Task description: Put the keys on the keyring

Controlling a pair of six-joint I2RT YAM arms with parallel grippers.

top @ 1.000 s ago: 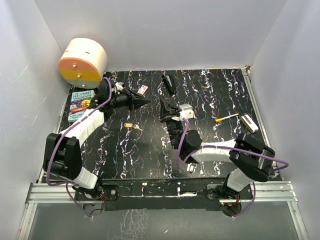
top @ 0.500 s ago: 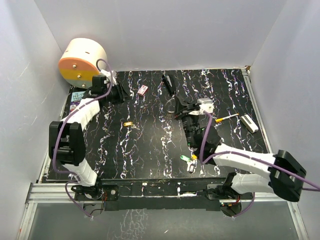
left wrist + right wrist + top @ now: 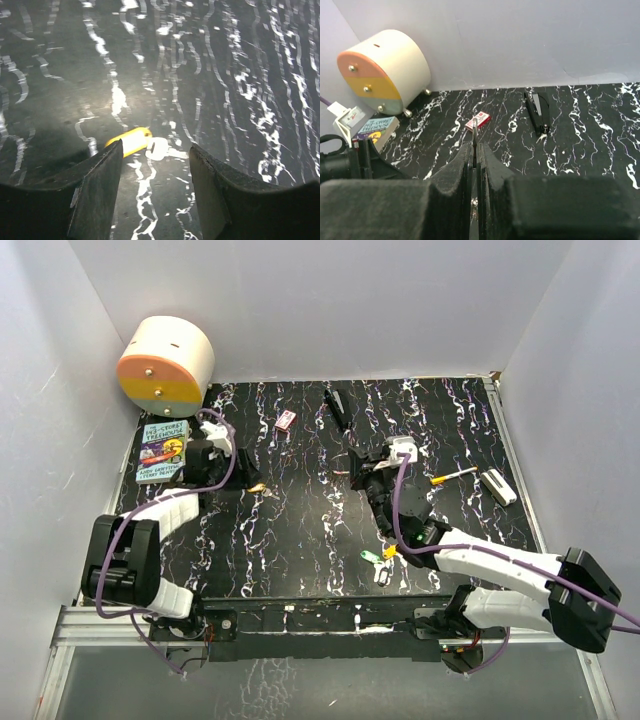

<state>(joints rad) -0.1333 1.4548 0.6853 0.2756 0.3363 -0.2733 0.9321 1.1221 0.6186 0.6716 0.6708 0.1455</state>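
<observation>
A yellow-orange key (image 3: 129, 140) with a pale metal part (image 3: 157, 148) lies on the black marbled table, just past the tips of my left gripper (image 3: 155, 148). That gripper is open and holds nothing. From above, the left gripper (image 3: 243, 478) sits just left of this key (image 3: 258, 487). My right gripper (image 3: 475, 146) is shut on a thin metal sliver (image 3: 475, 129), the keyring seen edge-on. It hovers mid-table (image 3: 360, 471). A green key (image 3: 370, 558), another yellow key (image 3: 388, 552) and a white key (image 3: 382, 575) lie near the front edge.
A round cream-and-orange box (image 3: 165, 365) stands at the back left, with a book (image 3: 163, 450) in front of it. A red-and-white box (image 3: 285, 420) and a black stick (image 3: 337, 407) lie at the back. An orange-handled tool (image 3: 452, 476) and a white block (image 3: 500, 487) lie right.
My left arm drew back from the red-and-white box, dropped toward the yellow-orange key and opened its jaws. My right arm swung right, uncovering the keys near the front edge.
</observation>
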